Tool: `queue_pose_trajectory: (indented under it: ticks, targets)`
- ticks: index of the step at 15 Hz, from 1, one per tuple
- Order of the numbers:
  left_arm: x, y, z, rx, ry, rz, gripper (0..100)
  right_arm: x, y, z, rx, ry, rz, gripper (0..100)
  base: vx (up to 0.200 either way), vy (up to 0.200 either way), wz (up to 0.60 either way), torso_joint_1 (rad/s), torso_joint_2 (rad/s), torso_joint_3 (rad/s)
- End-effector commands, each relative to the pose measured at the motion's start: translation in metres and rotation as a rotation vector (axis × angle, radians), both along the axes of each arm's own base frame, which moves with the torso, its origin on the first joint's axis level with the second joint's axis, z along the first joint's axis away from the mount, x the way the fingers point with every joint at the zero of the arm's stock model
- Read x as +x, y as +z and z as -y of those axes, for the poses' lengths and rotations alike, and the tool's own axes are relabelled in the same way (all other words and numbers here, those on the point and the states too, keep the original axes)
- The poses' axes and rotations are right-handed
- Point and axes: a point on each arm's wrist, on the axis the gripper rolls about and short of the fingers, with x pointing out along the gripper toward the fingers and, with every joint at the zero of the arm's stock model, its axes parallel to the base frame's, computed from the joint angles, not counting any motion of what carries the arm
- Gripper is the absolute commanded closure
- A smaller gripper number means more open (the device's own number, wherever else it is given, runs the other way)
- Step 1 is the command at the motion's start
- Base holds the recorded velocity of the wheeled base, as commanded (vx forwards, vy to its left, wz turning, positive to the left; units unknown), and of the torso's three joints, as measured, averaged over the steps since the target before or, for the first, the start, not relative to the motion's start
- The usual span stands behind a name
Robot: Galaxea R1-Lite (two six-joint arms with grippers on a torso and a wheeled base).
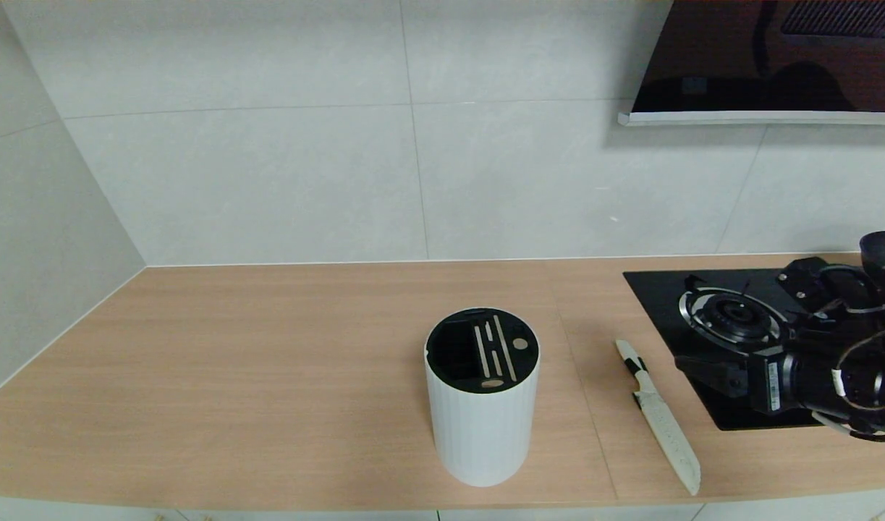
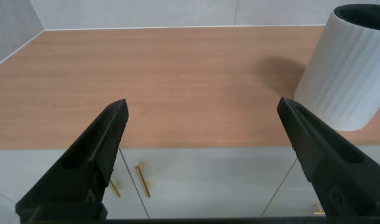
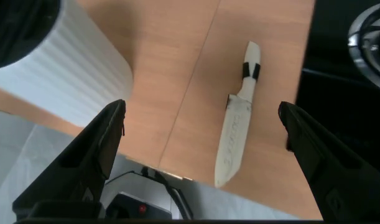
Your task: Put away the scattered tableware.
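Left wrist cam first: the left gripper (image 2: 202, 102) has its fingers spread wide with nothing between them. It's hanging off the front edge of the wooden counter (image 2: 165, 74), on the holder's left. The white ribbed holder (image 2: 342, 68) stands upright on the counter, and below the edge I can see a couple of gold cabinet handles (image 2: 143, 180).

Right wrist cam: the right gripper (image 3: 200, 109) is also released, fingers far apart and gripping nothing. It looks down on the knife (image 3: 236, 134), which lies flat on the counter a little way from the holder, not touching it. It's got a white handle with a black band and a pale speckled blade. The black hob (image 3: 345, 74) is on the knife's far side from the holder.

Head cam: the holder sits near the counter's front edge, and its black top has slots and an open compartment. The knife is to the holder's right, between it and the hob. Its handle points toward the tiled wall (image 1: 268, 181) and its tip toward the front edge. The right arm sits over the hob's near corner, beyond the knife from the holder. A dark range hood (image 1: 768, 65) hangs on the wall above the hob.
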Motion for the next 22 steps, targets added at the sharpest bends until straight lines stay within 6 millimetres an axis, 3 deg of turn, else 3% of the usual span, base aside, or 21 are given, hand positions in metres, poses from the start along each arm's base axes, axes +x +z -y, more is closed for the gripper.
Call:
queue_pose_trajectory:
  ticks: [1,13,22]
  targets:
    - [0.0,0.0,0.0,0.0,0.001,0.0,0,0.021,-0.023,-0.006,-0.022,0.003,-0.08,0,0.0,0.0,0.0,0.0,0.0,0.0]
    - [0.0,0.0,0.0,0.0,0.001,0.0,0,0.071,-0.104,-0.014,-0.123,-0.124,-0.176,0,0.0,0.0,0.0,0.0,0.0,0.0]
    - [0.0,0.0,0.0,0.0,0.001,0.0,0,0.097,-0.16,-0.018,-0.139,-0.18,-0.153,0,0.0,0.0,0.0,0.0,0.0,0.0]
